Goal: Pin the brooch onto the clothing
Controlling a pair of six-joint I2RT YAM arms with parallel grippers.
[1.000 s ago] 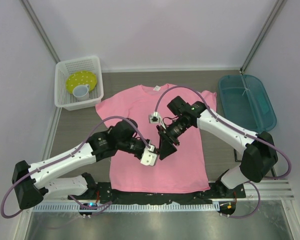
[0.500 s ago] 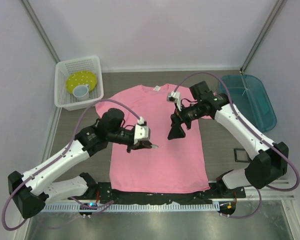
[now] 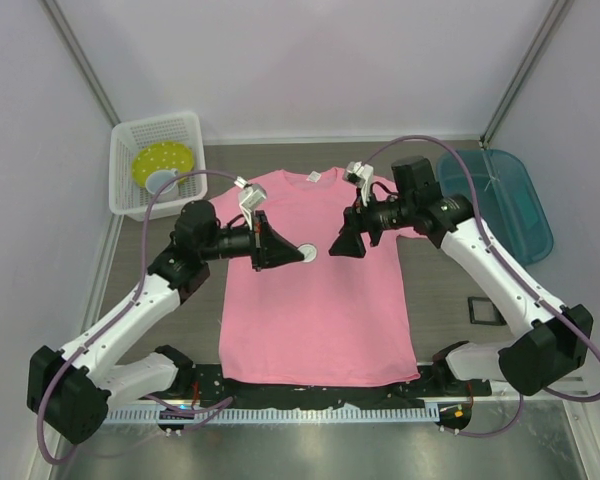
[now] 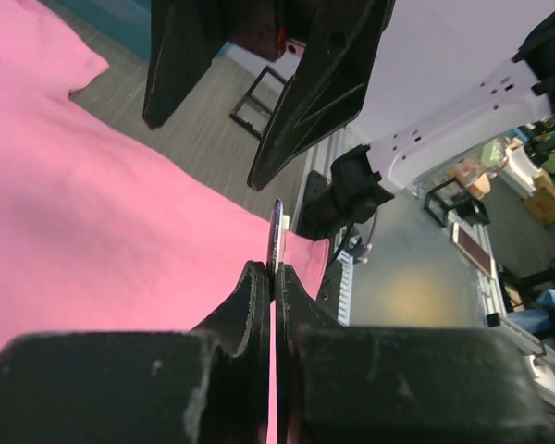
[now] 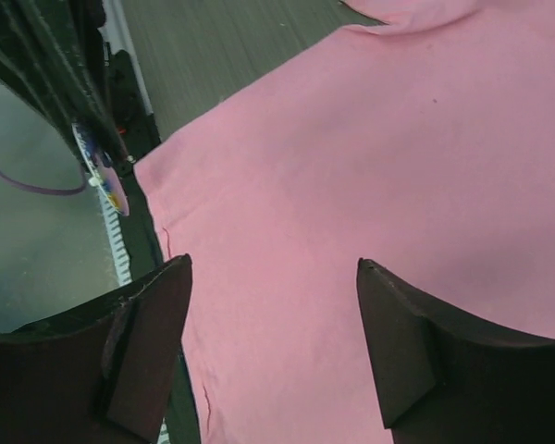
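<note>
The clothing [image 3: 315, 300], a pink T-shirt, lies flat on the table with its collar at the far side. My left gripper [image 3: 292, 254] hovers over the chest area, shut on the brooch [image 3: 306, 253], whose whitish side faces up. In the left wrist view the brooch [image 4: 277, 236] shows edge-on as a thin disc pinched between the closed jaws of the left gripper [image 4: 276, 270]. My right gripper [image 3: 345, 243] faces it from the right, a short gap away, open and empty. The right wrist view shows the right gripper [image 5: 274, 265] spread wide above bare pink cloth [image 5: 351, 139].
A white basket [image 3: 192, 125] holding a yellow dish and a cup stands at the back left. A teal bin [image 3: 520, 190] sits at the back right. A small black square case [image 3: 481, 309] lies on the table right of the shirt.
The grippers parted over the shirt's middle: the left shut on the brooch, the right opened. Both then rose toward the collar end and now face each other.
</note>
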